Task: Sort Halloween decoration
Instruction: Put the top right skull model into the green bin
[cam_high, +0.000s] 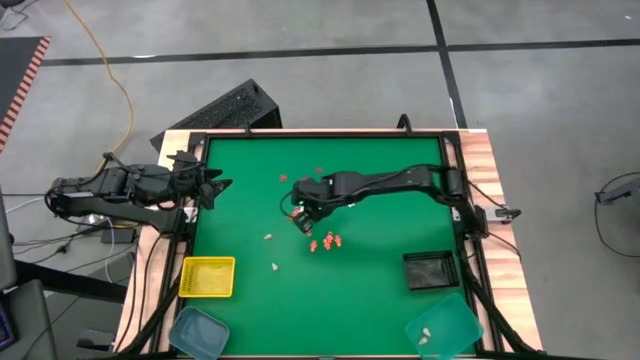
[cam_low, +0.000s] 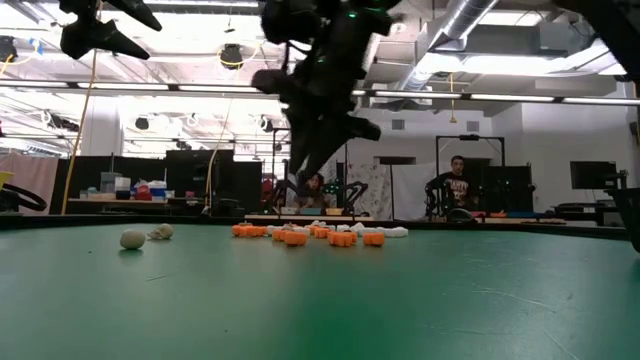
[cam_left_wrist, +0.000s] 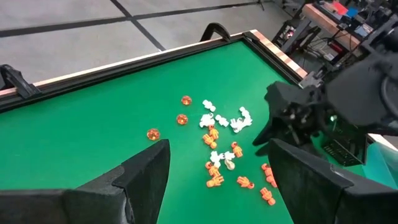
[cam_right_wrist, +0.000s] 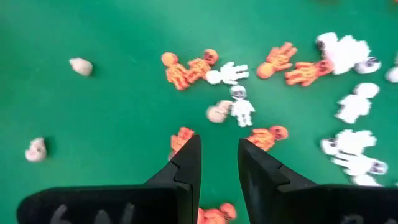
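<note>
Halloween decoration trinkets lie scattered on the green mat: orange skeleton figures (cam_right_wrist: 189, 70), white skeletons (cam_right_wrist: 239, 106) and cream skulls (cam_right_wrist: 81, 66), with the main cluster mid-table (cam_high: 325, 242). My right gripper (cam_right_wrist: 219, 155) hangs above this cluster, pointing steeply down, open by a narrow gap with green mat and an orange figure visible between its fingers; it also shows in the high view (cam_high: 300, 216). An orange figure (cam_right_wrist: 181, 138) lies just beyond one fingertip. My left gripper (cam_high: 215, 188) waits open, raised over the mat's left edge.
A yellow tray (cam_high: 207, 277) and a teal tray (cam_high: 197, 332) stand at the near left, a black tray (cam_high: 431, 270) and a teal tray (cam_high: 444, 325) holding a few cream pieces at the near right. Three orange balls (cam_left_wrist: 181, 118) lie toward the far side.
</note>
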